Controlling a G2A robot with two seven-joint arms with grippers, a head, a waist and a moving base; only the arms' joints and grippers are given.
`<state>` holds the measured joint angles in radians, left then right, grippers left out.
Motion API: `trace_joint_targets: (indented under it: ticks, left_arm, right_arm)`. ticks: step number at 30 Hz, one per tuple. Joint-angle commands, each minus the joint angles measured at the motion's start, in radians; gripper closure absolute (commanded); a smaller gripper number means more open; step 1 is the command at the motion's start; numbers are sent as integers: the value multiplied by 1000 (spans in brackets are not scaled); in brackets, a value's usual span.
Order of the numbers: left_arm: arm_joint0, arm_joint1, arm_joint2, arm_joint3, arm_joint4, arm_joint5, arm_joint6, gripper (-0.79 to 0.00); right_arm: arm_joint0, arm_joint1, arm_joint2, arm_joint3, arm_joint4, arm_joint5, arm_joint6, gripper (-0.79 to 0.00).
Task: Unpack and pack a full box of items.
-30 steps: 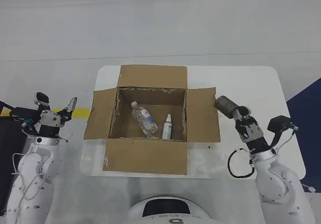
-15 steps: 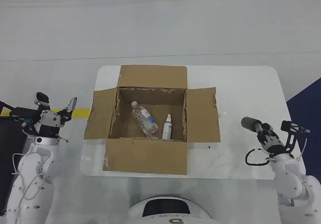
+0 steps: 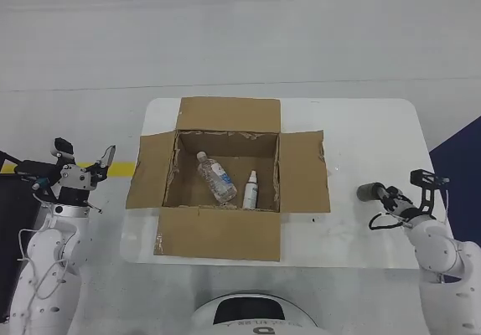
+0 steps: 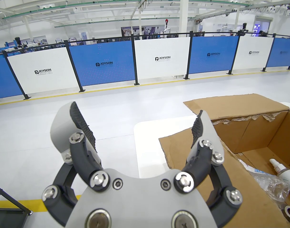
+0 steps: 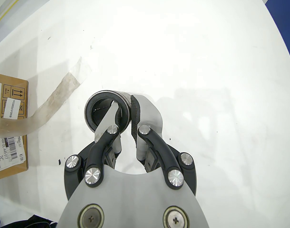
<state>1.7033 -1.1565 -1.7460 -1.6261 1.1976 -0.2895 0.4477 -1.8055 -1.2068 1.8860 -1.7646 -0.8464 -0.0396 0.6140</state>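
An open cardboard box point(image 3: 224, 180) sits mid-table with a clear plastic bottle point(image 3: 216, 177) and a small white spray bottle point(image 3: 250, 189) inside. My right gripper point(image 3: 376, 194) is over the table's right side, shut on the wall of a dark metal cylinder point(image 3: 364, 192); one finger is inside its bore point(image 5: 106, 113), the other outside. The cylinder is low over the white tabletop. My left gripper point(image 4: 137, 117) is open and empty, held off the table's left edge, pointing forward past the box point(image 4: 242, 129).
A strip of clear tape point(image 5: 52, 98) lies on the table between the box flap point(image 5: 9, 119) and the cylinder. The right part of the white table point(image 3: 374, 134) is bare. A blue panel point(image 3: 475, 167) stands beyond the right edge.
My right gripper carried the cylinder away from the box's right flap toward the table's right side and lowered it. The left arm stayed still.
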Motion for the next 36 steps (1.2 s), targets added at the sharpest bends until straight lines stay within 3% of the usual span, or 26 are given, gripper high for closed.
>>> trace_joint_targets:
  ticks: [1, 7, 9, 17, 20, 22, 25, 27, 30, 31, 32, 33, 36]
  left_arm:
    - [0, 0, 0, 0, 0, 0, 0, -785]
    - [0, 0, 0, 0, 0, 0, 0, -785]
    - [0, 0, 0, 0, 0, 0, 0, -785]
    - [0, 0, 0, 0, 0, 0, 0, -785]
    - [0, 0, 0, 0, 0, 0, 0, -785]
    - [0, 0, 0, 0, 0, 0, 0, -785]
    - [0, 0, 0, 0, 0, 0, 0, -785]
    - [0, 0, 0, 0, 0, 0, 0, -785]
    - [0, 0, 0, 0, 0, 0, 0, -785]
    - [0, 0, 0, 0, 0, 0, 0, -785]
    - [0, 0, 0, 0, 0, 0, 0, -785]
    - [0, 0, 0, 0, 0, 0, 0, -785]
    - [0, 0, 0, 0, 0, 0, 0, -785]
  right_arm:
    - [5, 1, -4, -1, -8, 11, 9, 0]
    - [8, 3, -12, -28, -27, 41, 42, -9]
    - [8, 3, -17, -36, -31, 48, 52, -80]
    - [2, 4, -30, -90, -43, 69, 68, -234]
    - [-27, 2, -22, -152, -32, 67, 13, -283]
    - [-62, -2, -12, -206, -4, 51, -53, -351]
    - [-125, -10, -15, -320, 35, -7, -188, -385]
    - [-169, -14, -34, -401, 43, -105, -297, -526]
    - [-195, -13, -72, -491, -7, -260, -394, -520]
    - [-185, -11, -90, -512, -29, -302, -403, -477]
    - [-170, -10, -117, -522, -55, -327, -400, -372]
    - [-144, -8, -160, -537, -74, -366, -387, -342]
    - [-16, -3, -300, -502, -104, -451, -293, -345]
